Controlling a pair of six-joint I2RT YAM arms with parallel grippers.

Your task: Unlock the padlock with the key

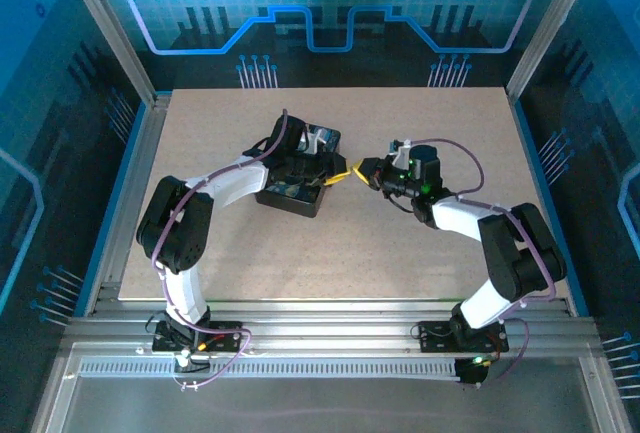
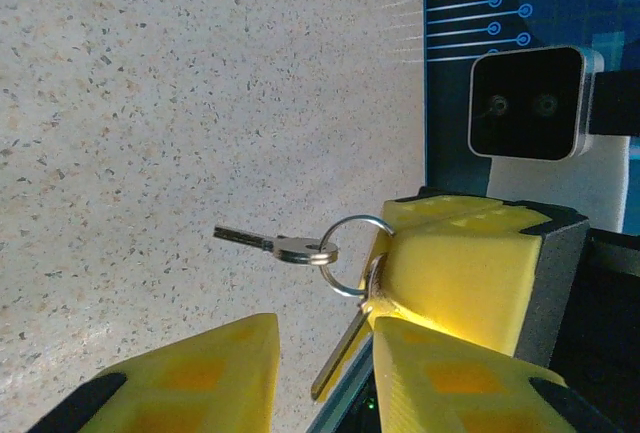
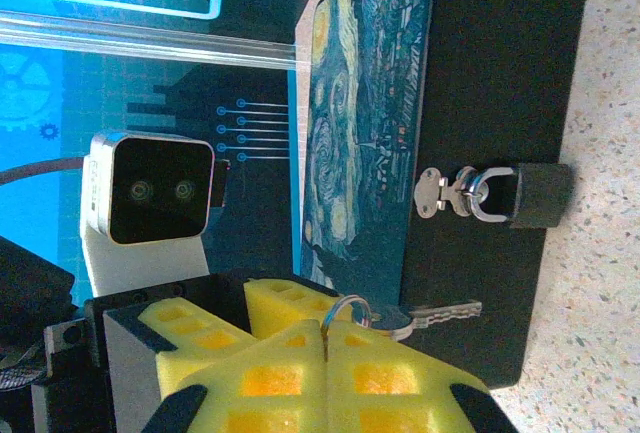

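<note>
The right gripper (image 3: 325, 331) is clamped shut on the key ring (image 3: 347, 305). The key (image 3: 445, 310) sticks out just past its fingertips, and the padlock (image 3: 535, 195) hangs on the box (image 3: 500, 53) beyond. The left gripper (image 2: 325, 345) stands partly open, gripping nothing, close beside the ring.

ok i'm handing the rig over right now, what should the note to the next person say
Left gripper: open, nothing clamped that I can see, close beside the right one.
Right gripper: shut on the key ring. A key sticks out from it in front of the box.
Padlock: hanging from the box's latch, shackle looks closed, no key in it.
Done: keys are in hand and up near the box.
Left: get the key into the padlock, turn it, open the shackle.
</note>
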